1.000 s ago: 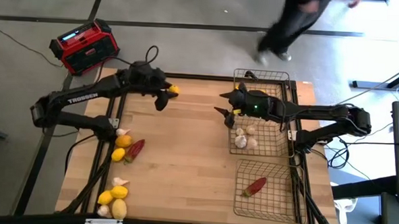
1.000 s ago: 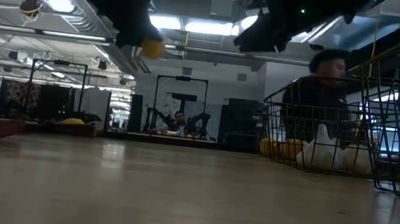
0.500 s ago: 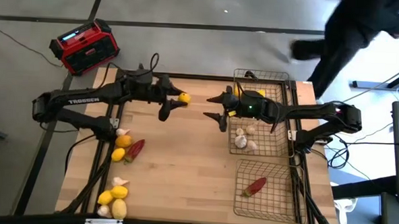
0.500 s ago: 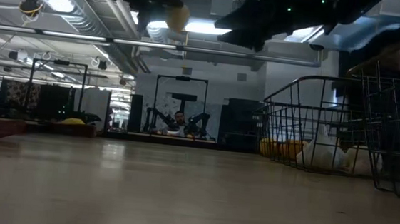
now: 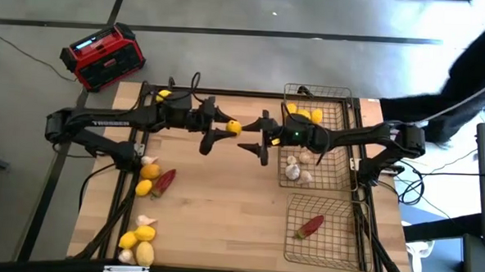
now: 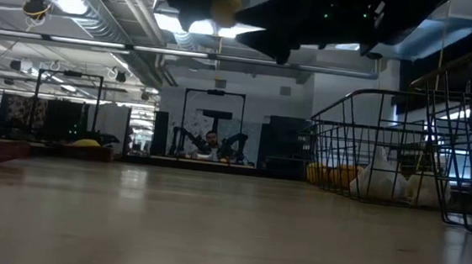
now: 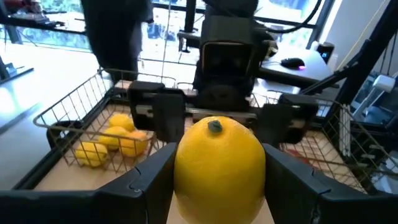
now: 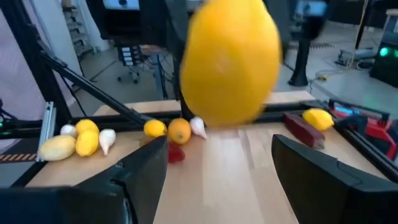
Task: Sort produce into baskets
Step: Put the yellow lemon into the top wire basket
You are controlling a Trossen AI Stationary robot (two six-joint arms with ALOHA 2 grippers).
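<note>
Gripping a lemon [image 5: 234, 127] mid-table, the left gripper [image 5: 224, 130] is clamped on it; the right gripper [image 5: 250, 140] faces it, spread; firm, smooth, rollable; take its middle.

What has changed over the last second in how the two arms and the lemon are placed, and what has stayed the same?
The left gripper, shut on the lemon, has carried it rightward, high above the table. The right gripper, jaws open, has moved leftward from over the garlic basket to meet it, so the lemon now sits just before its jaws. The loose produce and the basket contents stayed put.
</note>
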